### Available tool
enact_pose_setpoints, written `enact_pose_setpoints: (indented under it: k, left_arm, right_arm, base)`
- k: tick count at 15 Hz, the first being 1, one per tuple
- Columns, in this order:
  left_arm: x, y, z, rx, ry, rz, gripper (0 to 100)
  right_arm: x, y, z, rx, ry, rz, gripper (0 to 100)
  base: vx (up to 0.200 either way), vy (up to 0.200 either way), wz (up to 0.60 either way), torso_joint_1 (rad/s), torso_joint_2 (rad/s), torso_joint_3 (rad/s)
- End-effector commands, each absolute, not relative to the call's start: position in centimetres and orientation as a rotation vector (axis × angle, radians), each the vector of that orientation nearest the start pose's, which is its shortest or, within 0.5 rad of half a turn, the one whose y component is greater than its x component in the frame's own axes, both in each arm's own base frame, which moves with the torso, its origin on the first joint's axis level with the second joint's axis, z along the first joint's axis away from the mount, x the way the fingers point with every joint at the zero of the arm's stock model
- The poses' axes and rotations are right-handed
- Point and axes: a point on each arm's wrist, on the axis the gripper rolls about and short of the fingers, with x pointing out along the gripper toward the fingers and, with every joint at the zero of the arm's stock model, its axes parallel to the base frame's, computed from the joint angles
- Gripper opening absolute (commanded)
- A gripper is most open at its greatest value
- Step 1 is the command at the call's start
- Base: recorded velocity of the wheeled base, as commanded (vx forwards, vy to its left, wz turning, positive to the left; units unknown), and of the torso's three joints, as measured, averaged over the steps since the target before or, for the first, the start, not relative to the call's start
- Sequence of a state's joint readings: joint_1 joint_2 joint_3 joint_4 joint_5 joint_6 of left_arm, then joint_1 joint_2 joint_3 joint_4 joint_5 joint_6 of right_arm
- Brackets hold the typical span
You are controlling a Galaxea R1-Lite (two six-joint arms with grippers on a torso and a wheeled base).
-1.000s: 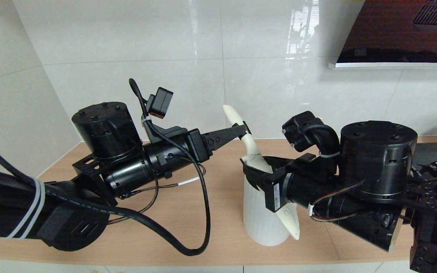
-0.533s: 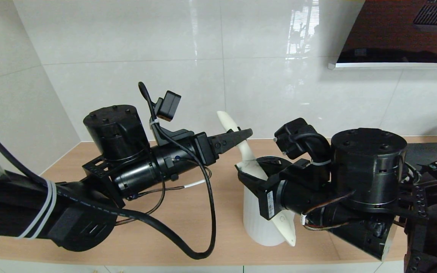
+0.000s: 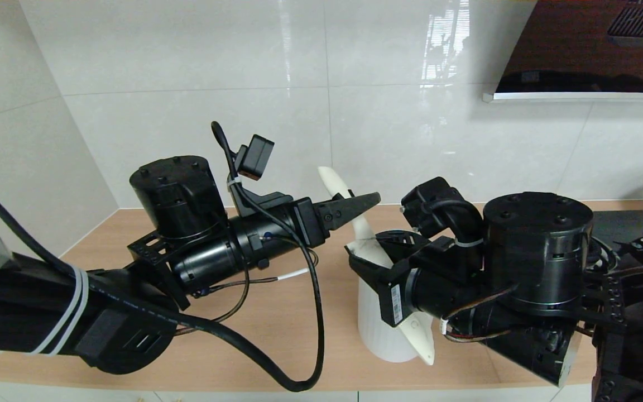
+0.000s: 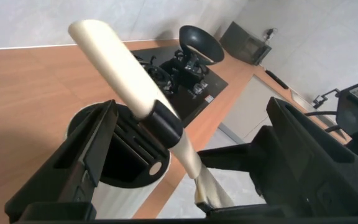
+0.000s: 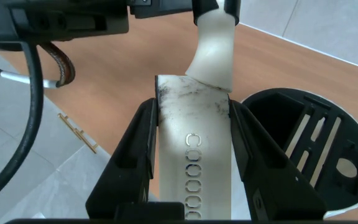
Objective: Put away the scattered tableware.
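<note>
The cream knife leans steeply over the rim of the white ribbed utensil holder [image 3: 380, 318]. Its flat, slotted blade is clamped firmly in the right gripper [image 5: 192, 106] and hangs outside the holder's near wall, beside the black slotted insert. The left gripper [image 4: 192, 106] is spread wide around the smooth rounded handle, with bare wooden countertop [image 3: 277, 324] to the holder's left.

We record a cream knife [image 5: 194, 121], smudged dark grey at its flat end above a row of oval slots. The holder [image 3: 376, 321] is white with fine vertical ribbing and a black insert. The counter [image 3: 277, 312] is light wood-tone and the wall tiles [image 3: 187, 67] are glossy pale grey.
</note>
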State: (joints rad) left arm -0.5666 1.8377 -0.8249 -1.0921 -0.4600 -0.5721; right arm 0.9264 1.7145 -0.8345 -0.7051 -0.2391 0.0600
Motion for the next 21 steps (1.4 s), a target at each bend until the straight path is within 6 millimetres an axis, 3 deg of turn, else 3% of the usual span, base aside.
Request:
enact_pose_setpoints:
  k: [1, 2, 3, 6, 16, 17, 21]
  left_arm:
    - [27.7, -19.1, 18.8, -0.524, 0.219, -1.025, 100]
    - [27.8, -19.1, 18.7, -0.524, 0.22, -1.023, 100]
    - [27.9, -19.1, 18.5, -0.524, 0.228, -1.023, 0]
    - [28.2, -19.4, 18.0, -0.523, 0.241, -1.02, 0]
    - [27.7, -19.1, 19.2, -0.553, 0.218, -1.028, 0]
    - [27.7, -19.1, 19.4, -0.553, 0.213, -1.03, 0]
    - [27.0, -18.8, 20.5, -0.559, 0.182, -1.044, 0]
  right_arm:
    - [19.2, 24.7, 19.2, -0.042, 0.171, 0.68, 0]
    - [19.2, 24.7, 19.2, -0.043, 0.172, 0.682, 0]
    - [19.2, 24.7, 19.2, -0.042, 0.171, 0.682, 0]
    - [19.0, 24.8, 19.2, -0.042, 0.17, 0.69, 0]
    - [18.8, 25.0, 19.0, -0.05, 0.175, 0.685, 0]
    - [18.8, 25.0, 19.0, -0.05, 0.175, 0.685, 100]
    - [18.8, 24.9, 19.0, -0.042, 0.167, 0.687, 100]
  base:
    - [0.0, 0.0, 0.0, 0.0, 0.0, 0.0]
    - [0.0, 0.0, 0.0, 0.0, 0.0, 0.0]
    - [0.0, 0.0, 0.0, 0.0, 0.0, 0.0]
    - [0.0, 0.0, 0.0, 0.0, 0.0, 0.0]
    - [0.0, 0.0, 0.0, 0.0, 0.0, 0.0]
    - [0.0, 0.0, 0.0, 0.0, 0.0, 0.0]
    - [0.0, 0.0, 0.0, 0.0, 0.0, 0.0]
